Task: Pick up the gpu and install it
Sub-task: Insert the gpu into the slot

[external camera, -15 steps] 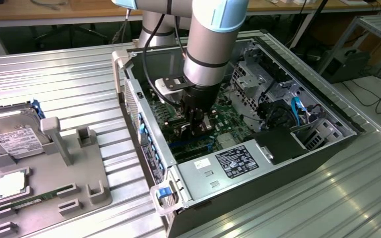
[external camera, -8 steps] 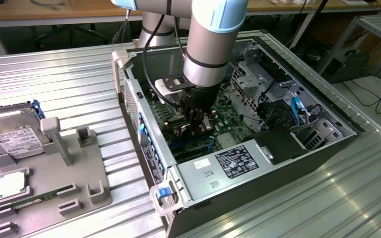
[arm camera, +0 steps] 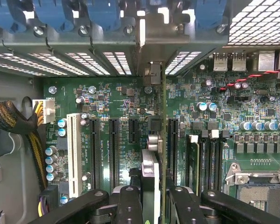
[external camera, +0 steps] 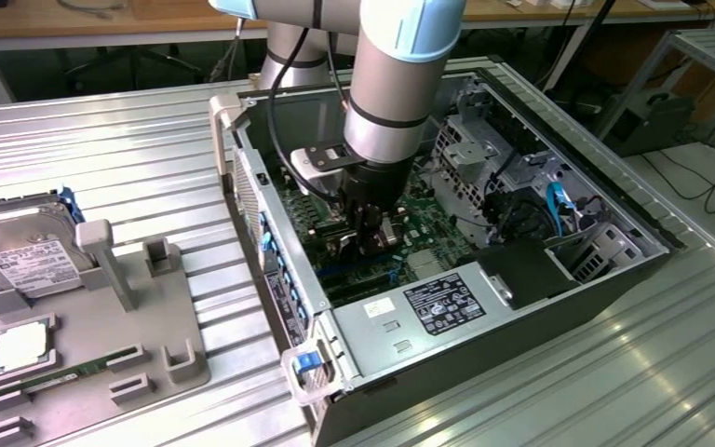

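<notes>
The gpu (arm camera: 155, 154) is held edge-on in the partly closed gripper (arm camera: 151, 198) above the motherboard (arm camera: 121, 107) inside the computer case (external camera: 557, 307), down in its slot.

Silver-grey tubular arm (external camera: 389, 74) with pale blue joint caps, black cable alongside, black hand (external camera: 368, 244)

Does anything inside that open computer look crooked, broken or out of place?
Nothing stands out. The gripper holds the gpu edge-on, upright in its motherboard slot, inside the open case. No damage shows.
</notes>
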Controlling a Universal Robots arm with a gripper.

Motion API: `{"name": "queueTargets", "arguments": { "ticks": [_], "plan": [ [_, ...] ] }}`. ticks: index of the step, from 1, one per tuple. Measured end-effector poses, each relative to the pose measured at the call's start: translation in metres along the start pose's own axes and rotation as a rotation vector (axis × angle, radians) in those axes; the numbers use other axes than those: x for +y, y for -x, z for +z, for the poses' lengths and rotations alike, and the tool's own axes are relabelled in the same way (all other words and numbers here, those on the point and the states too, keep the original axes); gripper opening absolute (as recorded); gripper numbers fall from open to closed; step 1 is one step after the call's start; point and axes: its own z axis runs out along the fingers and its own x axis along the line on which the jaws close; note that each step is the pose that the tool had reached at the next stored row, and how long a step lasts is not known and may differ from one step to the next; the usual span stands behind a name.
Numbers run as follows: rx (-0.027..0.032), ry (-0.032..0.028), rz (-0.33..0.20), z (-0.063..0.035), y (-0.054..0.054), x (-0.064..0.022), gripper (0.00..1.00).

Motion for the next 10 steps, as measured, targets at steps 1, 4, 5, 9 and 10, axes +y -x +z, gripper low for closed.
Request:
{"name": "queueTargets", "arguments": {
  "ticks": [1, 4, 5, 9, 10],
  "plan": [
    [0.0000, 0.0000, 0.000, 0.0000, 0.0000, 0.0000, 0.28],
    [0.0001, 0.0001, 0.000, 0.0000, 0.0000, 0.0000, 0.28],
    [0.0000, 0.0000, 0.000, 0.0000, 0.0000, 0.0000, 0.28],
    [0.0001, 0.0001, 0.000, 0.0000, 0.0000, 0.0000, 0.28],
    [0.0000, 0.0000, 0.000, 0.0000, 0.0000, 0.0000, 0.28]
  ]
}}
